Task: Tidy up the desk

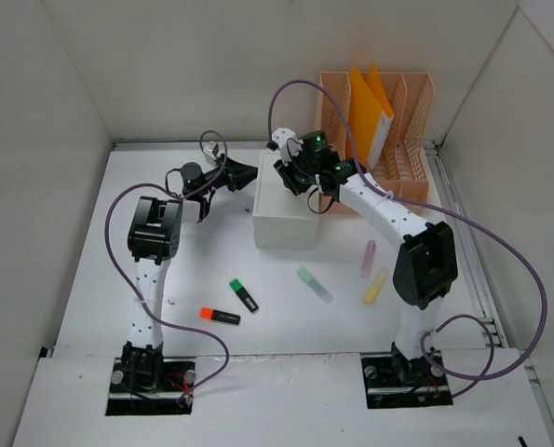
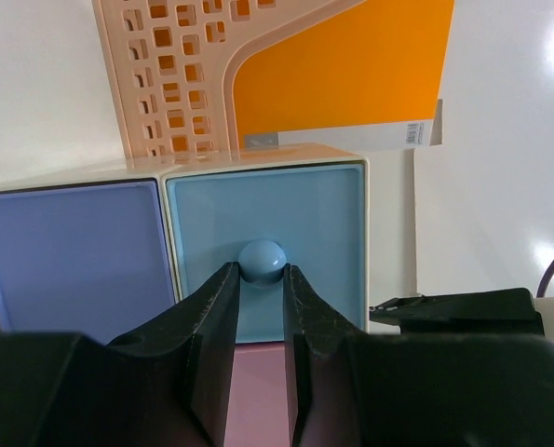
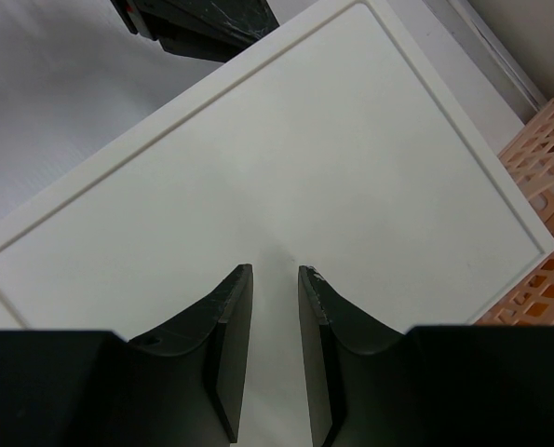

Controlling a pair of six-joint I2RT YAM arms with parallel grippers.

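Note:
The desk (image 1: 286,331) is the white tabletop. A white drawer box (image 1: 284,219) stands at its middle. In the left wrist view its front shows a light-blue drawer (image 2: 323,223), a violet-blue drawer (image 2: 72,256) and a pink drawer (image 2: 253,391). My left gripper (image 1: 246,172) (image 2: 261,268) is at the box's left side, shut on the light-blue drawer's round knob (image 2: 262,259). My right gripper (image 1: 293,179) (image 3: 275,270) hovers at the box's white top (image 3: 286,168), its jaws a narrow gap apart with nothing between them. Several highlighters lie loose on the desk.
The highlighters are green (image 1: 244,295), orange (image 1: 220,316), mint (image 1: 315,285), purple (image 1: 368,258) and yellow (image 1: 376,285). A peach lattice file rack (image 1: 414,140) holding an orange folder (image 1: 370,107) stands at the back right. White walls enclose the desk.

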